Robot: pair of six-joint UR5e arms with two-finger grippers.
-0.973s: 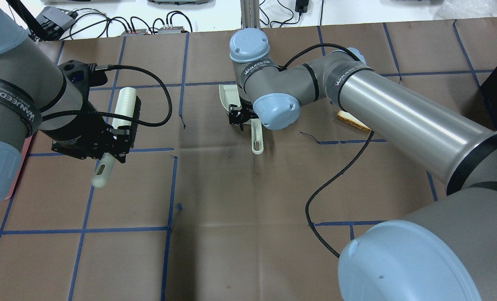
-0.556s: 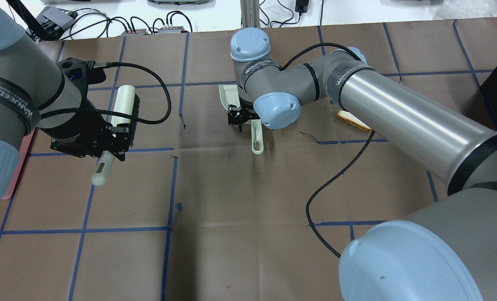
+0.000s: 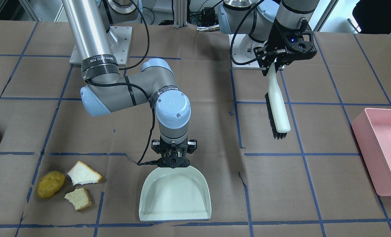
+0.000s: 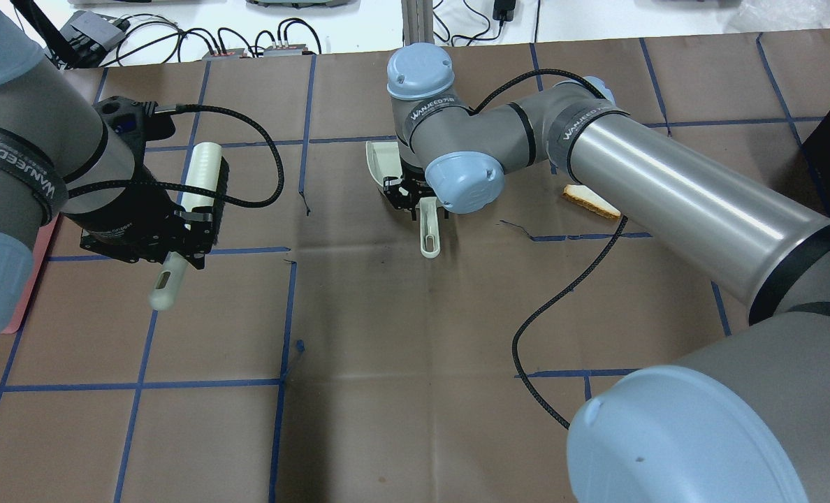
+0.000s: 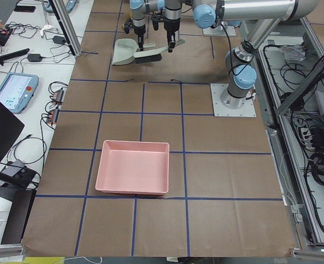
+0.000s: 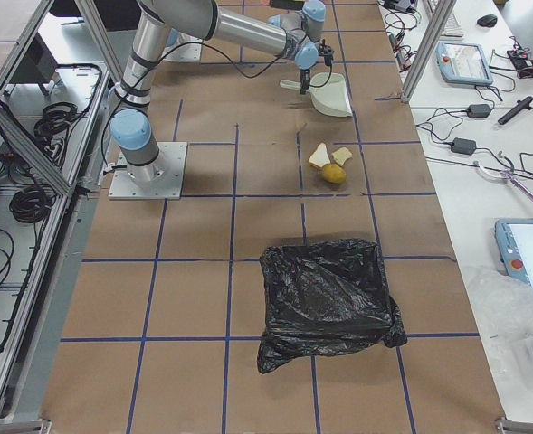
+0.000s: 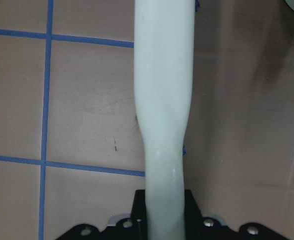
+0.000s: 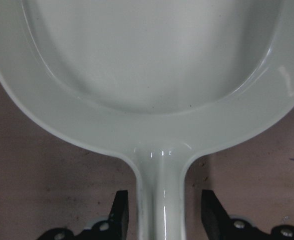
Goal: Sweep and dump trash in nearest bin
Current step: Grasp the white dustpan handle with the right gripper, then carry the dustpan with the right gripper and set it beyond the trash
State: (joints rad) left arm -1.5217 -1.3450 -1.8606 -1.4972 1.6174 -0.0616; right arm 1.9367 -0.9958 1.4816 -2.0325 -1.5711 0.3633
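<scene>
The trash lies together on the brown paper: a yellow-brown potato [image 3: 50, 183] and two torn bread pieces [image 3: 83, 173] [image 3: 78, 198]. To their right in the front-facing view rests a white dustpan [image 3: 175, 197]. My right gripper [image 3: 173, 158] straddles its handle. In the right wrist view the fingers [image 8: 119, 215] stand open on either side of the handle with small gaps. My left gripper [image 3: 271, 64] is shut on the handle of a white brush [image 3: 277, 105] with black bristles, held above the table far from the trash.
A pink bin [image 3: 383, 148] sits on the robot's left end of the table. A bin lined with a black bag [image 6: 328, 298] stands at the robot's right end, close to the trash. Blue tape lines cross the paper.
My right gripper has begun to close around the dustpan handle. The left arm has drifted slightly outward with the brush.
</scene>
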